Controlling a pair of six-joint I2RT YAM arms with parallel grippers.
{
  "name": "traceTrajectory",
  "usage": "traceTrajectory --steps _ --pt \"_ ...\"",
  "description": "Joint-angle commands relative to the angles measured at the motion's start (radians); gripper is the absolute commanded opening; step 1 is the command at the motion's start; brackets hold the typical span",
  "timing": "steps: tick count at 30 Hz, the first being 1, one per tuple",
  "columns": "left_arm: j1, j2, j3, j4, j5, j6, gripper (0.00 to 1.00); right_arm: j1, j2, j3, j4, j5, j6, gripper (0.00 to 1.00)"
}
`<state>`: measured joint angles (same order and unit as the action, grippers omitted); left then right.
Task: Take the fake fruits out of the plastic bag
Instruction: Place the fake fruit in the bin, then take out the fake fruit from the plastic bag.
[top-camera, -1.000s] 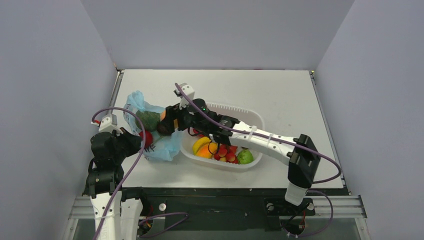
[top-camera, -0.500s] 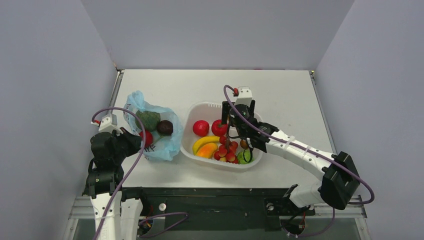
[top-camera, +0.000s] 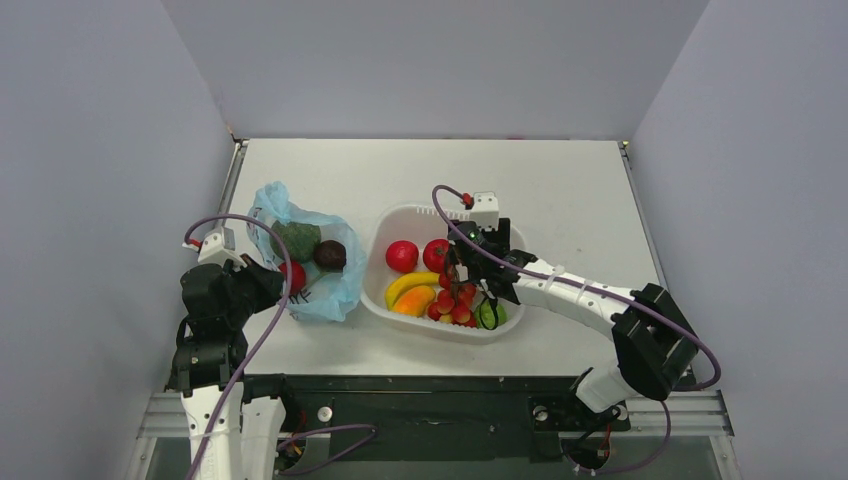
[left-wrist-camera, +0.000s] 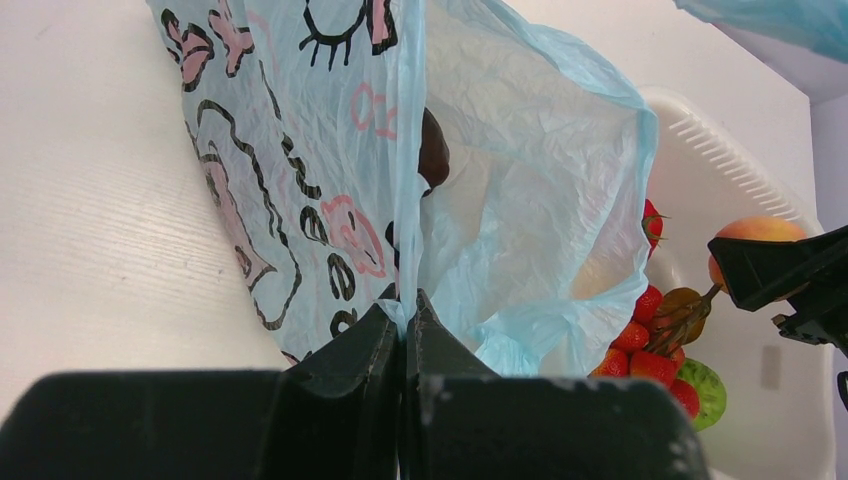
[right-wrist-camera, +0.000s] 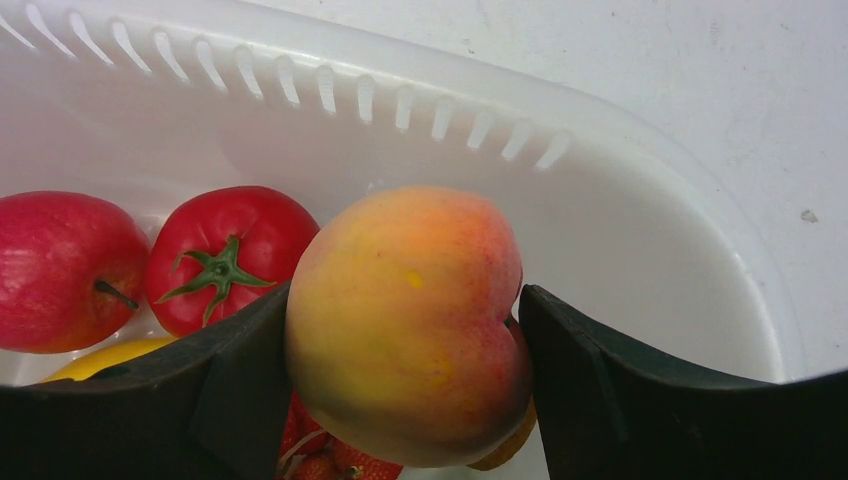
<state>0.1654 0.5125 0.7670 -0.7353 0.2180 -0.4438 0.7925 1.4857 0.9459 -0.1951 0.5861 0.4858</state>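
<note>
The light-blue plastic bag (top-camera: 322, 300) lies open at the left, holding the grey-green melon (top-camera: 297, 240), a dark round fruit (top-camera: 330, 254) and a red fruit (top-camera: 291, 276). My left gripper (top-camera: 264, 283) is shut on the bag's edge; in the left wrist view its jaws (left-wrist-camera: 404, 305) pinch the printed plastic (left-wrist-camera: 520, 200). My right gripper (top-camera: 468, 276) hangs over the white tub (top-camera: 512, 238), shut on the orange-pink peach (right-wrist-camera: 410, 320), which sits between its fingers (right-wrist-camera: 405, 297) just above the tub's contents. The peach also shows in the left wrist view (left-wrist-camera: 758, 231).
The tub holds a red apple (top-camera: 402, 256), a tomato (top-camera: 437, 254), a yellow banana (top-camera: 405, 287), strawberries (top-camera: 455, 308) and a green fruit (top-camera: 491, 315). The apple (right-wrist-camera: 60, 270) and tomato (right-wrist-camera: 225, 255) lie left of the peach. The tub's slotted wall (right-wrist-camera: 600, 230) is behind it.
My right gripper left the bag with the peach, swung right over the tub and has now come lower and nearer. The left gripper has kept hold of the bag.
</note>
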Motion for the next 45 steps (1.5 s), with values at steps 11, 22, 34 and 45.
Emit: traceTrajectory --steps 11,22,34,45 --pt "0.008 0.000 -0.001 0.062 0.027 0.016 0.04 0.000 -0.025 0.009 0.082 0.032 -0.013 0.76" --pt "0.009 -0.005 -0.002 0.064 0.030 0.016 0.00 0.061 -0.066 0.054 0.107 -0.004 -0.046 0.79" --pt "0.012 -0.003 -0.001 0.060 0.019 0.015 0.00 0.305 0.102 0.338 0.387 -0.345 -0.172 0.72" --pt "0.015 -0.020 0.000 0.057 0.006 0.011 0.00 0.416 0.413 0.604 0.383 -0.438 -0.127 0.65"
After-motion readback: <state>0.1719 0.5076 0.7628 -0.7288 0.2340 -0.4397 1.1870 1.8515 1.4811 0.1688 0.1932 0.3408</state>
